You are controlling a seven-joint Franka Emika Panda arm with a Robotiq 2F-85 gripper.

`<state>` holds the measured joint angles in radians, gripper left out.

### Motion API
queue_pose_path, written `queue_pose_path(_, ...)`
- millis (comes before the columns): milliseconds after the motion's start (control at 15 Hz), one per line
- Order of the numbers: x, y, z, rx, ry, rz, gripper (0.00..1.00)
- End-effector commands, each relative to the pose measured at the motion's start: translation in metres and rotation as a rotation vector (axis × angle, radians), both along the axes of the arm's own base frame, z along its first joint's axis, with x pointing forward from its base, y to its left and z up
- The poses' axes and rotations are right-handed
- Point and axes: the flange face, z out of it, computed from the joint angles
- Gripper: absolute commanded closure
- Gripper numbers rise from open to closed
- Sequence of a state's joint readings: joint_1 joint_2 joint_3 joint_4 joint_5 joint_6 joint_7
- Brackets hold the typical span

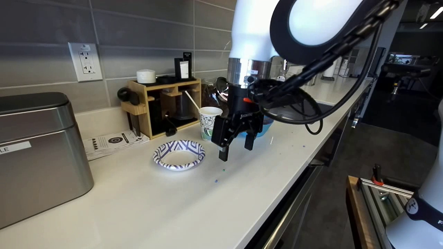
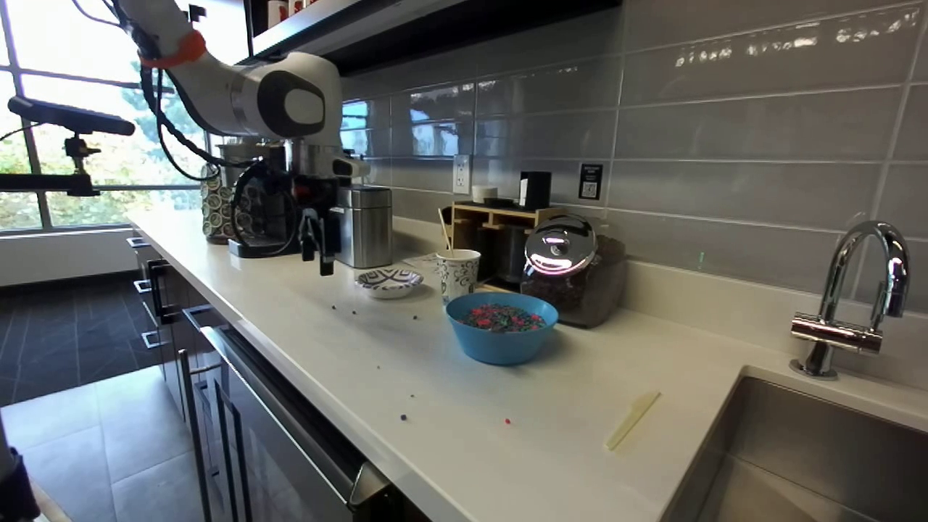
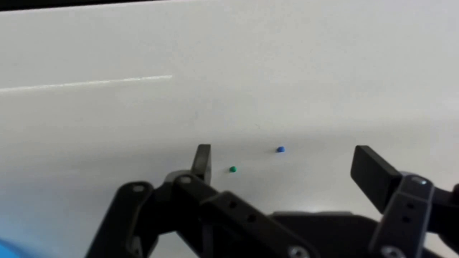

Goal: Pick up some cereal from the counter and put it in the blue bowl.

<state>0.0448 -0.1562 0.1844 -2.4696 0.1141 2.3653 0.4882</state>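
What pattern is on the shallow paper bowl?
Angular purple-blue stripes ring the paper bowl, clearest in an exterior view.

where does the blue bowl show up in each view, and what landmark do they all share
In an exterior view: the blue bowl, right of centre, partly hidden behind the gripper.
In an exterior view: the bowl, below and right of centre.
In the wrist view: only a blurred bit of the bowl, bottom left corner.
Shared landmark: the gripper.
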Motion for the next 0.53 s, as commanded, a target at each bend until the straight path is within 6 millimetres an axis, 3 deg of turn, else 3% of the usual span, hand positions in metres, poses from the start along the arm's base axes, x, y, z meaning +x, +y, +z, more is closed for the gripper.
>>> queue_pose_path(0, 0.011, 0.006, -0.029, -0.032, 0.012, -0.004, 0.0)
queue_pose_path(400, 0.026, 0.022, -0.06, -0.085, 0.034, 0.016, 0.02)
queue_pose_path(467, 0.028, 0.024, -0.062, -0.089, 0.03, 0.017, 0.14)
